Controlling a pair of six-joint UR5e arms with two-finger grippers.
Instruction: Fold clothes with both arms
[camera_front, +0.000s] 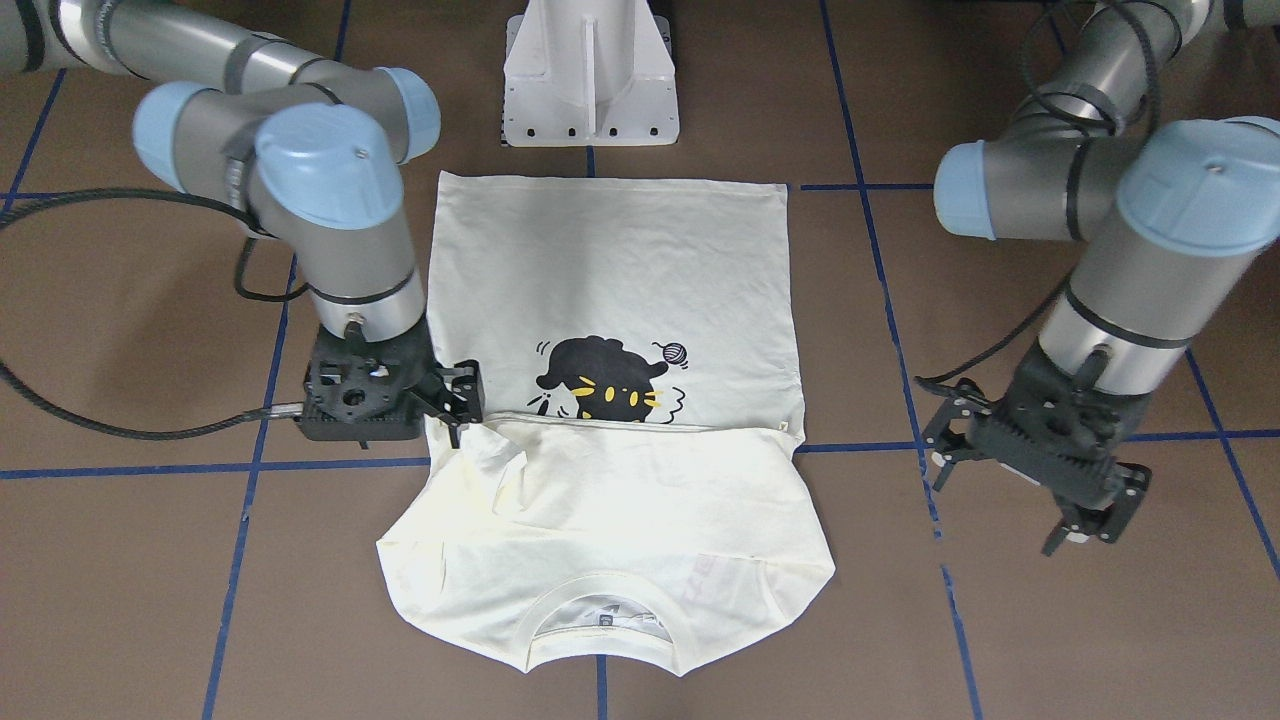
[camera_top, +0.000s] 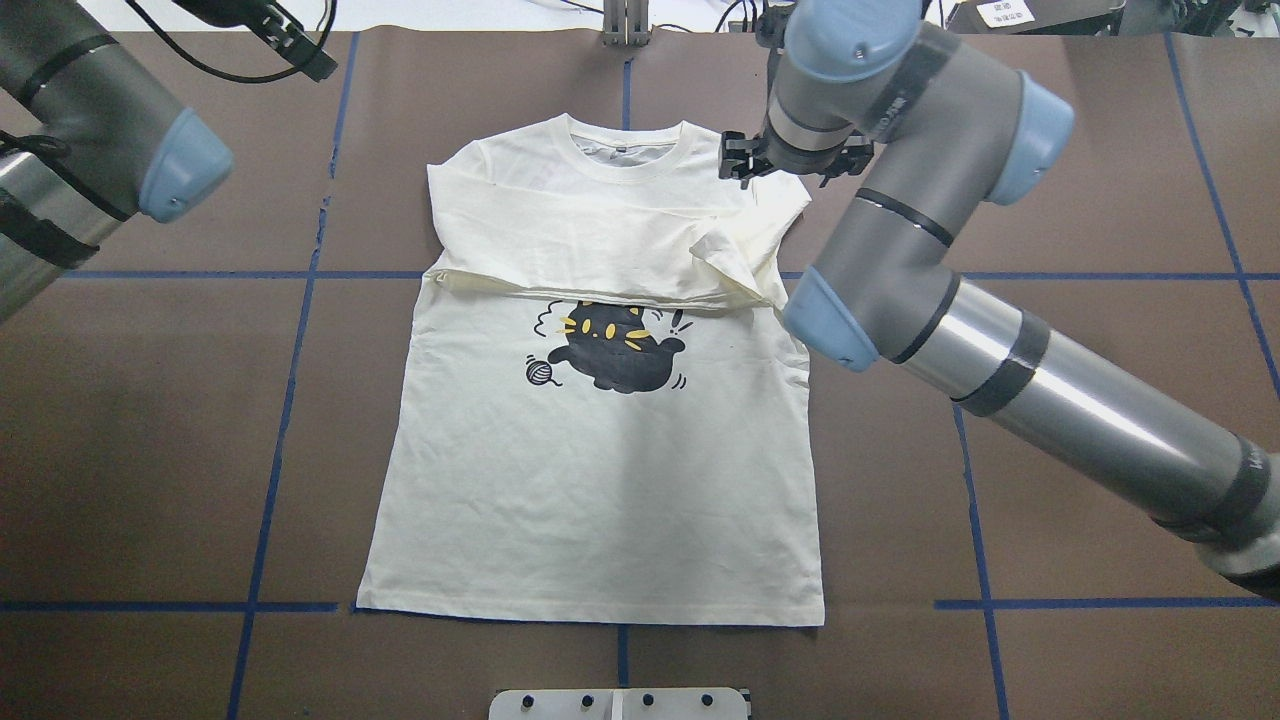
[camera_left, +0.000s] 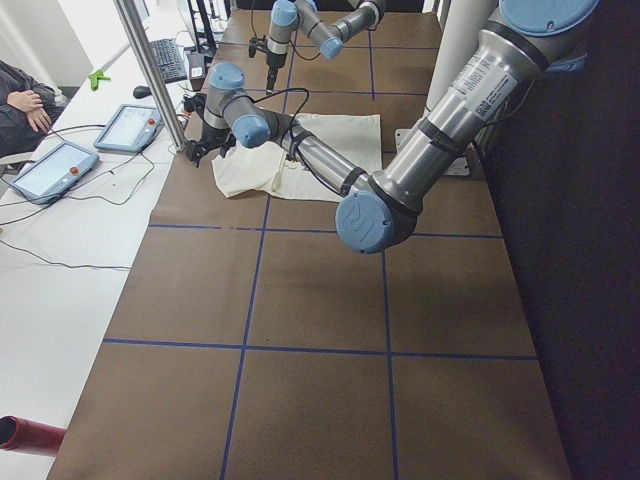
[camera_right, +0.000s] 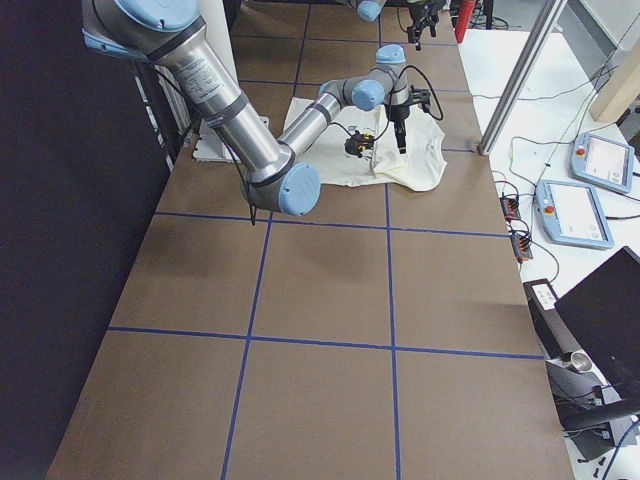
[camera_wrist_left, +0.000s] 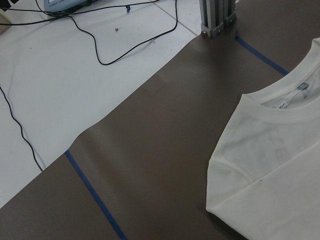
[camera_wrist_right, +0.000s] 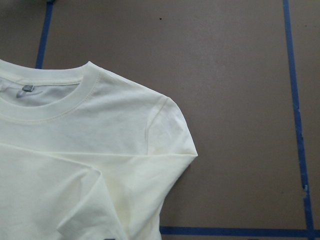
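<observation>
The cream T-shirt (camera_front: 610, 260) lies flat on the brown table, cat print (camera_front: 605, 380) up and collar (camera_front: 600, 600) on the far side from the robot. Both sleeves are folded across the chest. It also shows in the overhead view (camera_top: 600, 480). My right gripper (camera_front: 458, 405) is open and empty, at the shirt's side edge by the folded sleeve. The right wrist view shows the shoulder and collar (camera_wrist_right: 100, 150) below it. My left gripper (camera_front: 990, 515) is open and empty, off to the other side over bare table. The left wrist view shows the other shoulder (camera_wrist_left: 280, 165).
The white pedestal base (camera_front: 590, 80) stands just behind the shirt's hem. Blue tape lines (camera_front: 250, 470) grid the table. An aluminium post (camera_wrist_left: 217, 17) rises at the far table edge. Teach pendants (camera_left: 55, 165) and cables lie on a white bench, beside a seated person (camera_left: 20, 100).
</observation>
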